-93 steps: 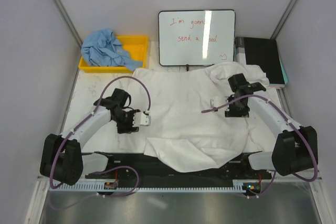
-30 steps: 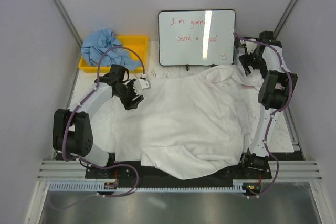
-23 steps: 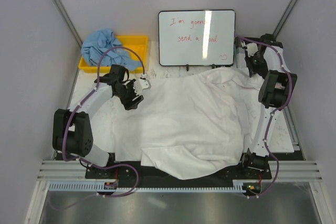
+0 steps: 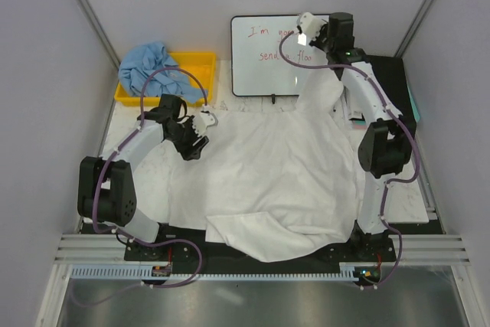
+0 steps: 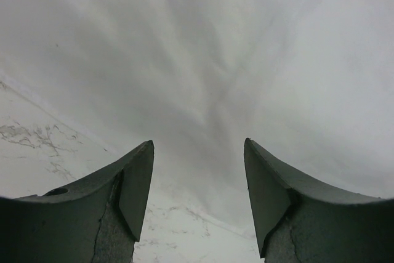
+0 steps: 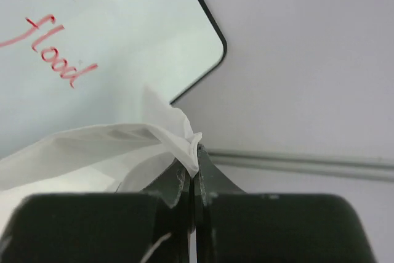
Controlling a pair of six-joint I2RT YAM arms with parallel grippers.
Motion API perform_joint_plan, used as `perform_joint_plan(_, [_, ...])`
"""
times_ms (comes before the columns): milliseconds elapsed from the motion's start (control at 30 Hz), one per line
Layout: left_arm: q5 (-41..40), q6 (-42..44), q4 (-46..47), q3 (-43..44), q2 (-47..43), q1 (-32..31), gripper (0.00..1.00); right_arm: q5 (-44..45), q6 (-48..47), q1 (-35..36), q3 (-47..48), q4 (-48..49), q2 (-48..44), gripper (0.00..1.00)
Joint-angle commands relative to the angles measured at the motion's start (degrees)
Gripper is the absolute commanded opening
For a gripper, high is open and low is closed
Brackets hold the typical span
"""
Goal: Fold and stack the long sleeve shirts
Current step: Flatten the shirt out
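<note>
The right gripper (image 6: 196, 152), clamped shut on the white shirt's (image 4: 268, 166) far-right corner, holds it high before the whiteboard (image 4: 260, 67), the rest spreading leftward over the table (image 4: 419, 189) toward the open-jawed left gripper (image 4: 204, 120).

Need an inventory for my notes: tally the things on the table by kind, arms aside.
Long sleeve shirts: 2 (white shirt, light blue shirt)
Yellow bin: 1
Whiteboard: 1
Dark flat object: 1
Total: 5
</note>
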Motion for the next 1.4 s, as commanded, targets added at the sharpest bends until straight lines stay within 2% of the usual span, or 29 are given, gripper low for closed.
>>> perform_joint_plan(0, [2.11, -3.29, 2.37, -0.35, 0.59, 0.77, 0.67, 6.84, -13.06, 3.17, -4.72, 20.12, 3.1, 0.01])
perform_joint_plan(200, [1.67, -6.28, 4.21, -0.17, 1.56, 2.09, 0.66, 10.35, -22.22, 6.86, -4.48, 37.44, 9.69, 0.02])
perform_joint_plan(300, [2.46, -7.77, 4.3, 0.18, 1.82, 3.14, 0.66, 12.55, -23.89, 8.53, -0.96, 38.35, 12.42, 0.01])
perform_joint_plan(433, [3.51, -8.66, 4.39, 0.79, 1.65, 4.55, 0.66, 15.8, -25.66, 9.85, -1.74, 37.83, 11.47, 0.01])
perform_joint_plan(467, [3.69, -8.83, 4.39, 1.14, 1.65, 4.99, 0.66, 16.24, -25.22, 9.94, -2.61, 34.34, 9.55, 0.01])
perform_joint_plan(667, [6.76, -10.59, 5.36, 5.96, 5.15, 7.27, 0.66, 16.07, -23.54, 9.5, -12.72, 32.55, 1.01, 0.04])
perform_joint_plan(833, [8.26, -10.85, 5.27, 8.97, 7.44, 7.36, 0.66, 18.18, -24.86, 7.49, -10.01, 36.5, 6.18, 0.07])
perform_joint_plan(900, [8.35, -11.47, 5.27, 9.41, 7.88, 7.36, 0.66, 17.31, -24.86, 7.13, -8.07, 40.01, 9.25, 0.13])
perform_joint_plan(933, [8.35, -11.47, 5.27, 9.15, 7.97, 7.36, 0.66, 16.96, -24.78, 7.13, -7.37, 41.24, 10.31, 0.21])
perform_joint_plan(967, [8.09, -11.91, 5.88, 8.97, 8.24, 7.45, 0.66, 16.6, -24.51, 7.22, -5.28, 42.3, 12.49, 0.36])
perform_joint_plan(1000, [8.17, -12.35, 6.06, 8.97, 8.32, 7.54, 0.66, 16.69, -24.43, 7.56, -4.12, 42.31, 13.56, 0.65])
perform_joint_plan(1067, [8.26, -13.58, 6.15, 8.79, 8.68, 7.71, 0.66, 18.35, -24.6, 7.66, -1.67, 41.53, 15.06, 0.85])
perform_joint_plan(1167, [8.26, -14.72, 6.41, 8.97, 8.59, 7.98, 0.66, 19.77, -19.78, 5.64, -4.35, 32.84, 9.46, 0.98])
perform_joint_plan(1300, [8.44, -15.16, 6.68, 9.93, 9.11, 8.07, 0.66, 16.26, -13.01, 0.12, -13.06, 22.73, -2.05, 0.98])
perform_joint_plan(1367, [8.44, -15.16, 6.68, 11.16, 10.25, 7.98, 0.66, 13.36, -6.34, -1.83, -14.13, 13.17, -7.33, 0.98])
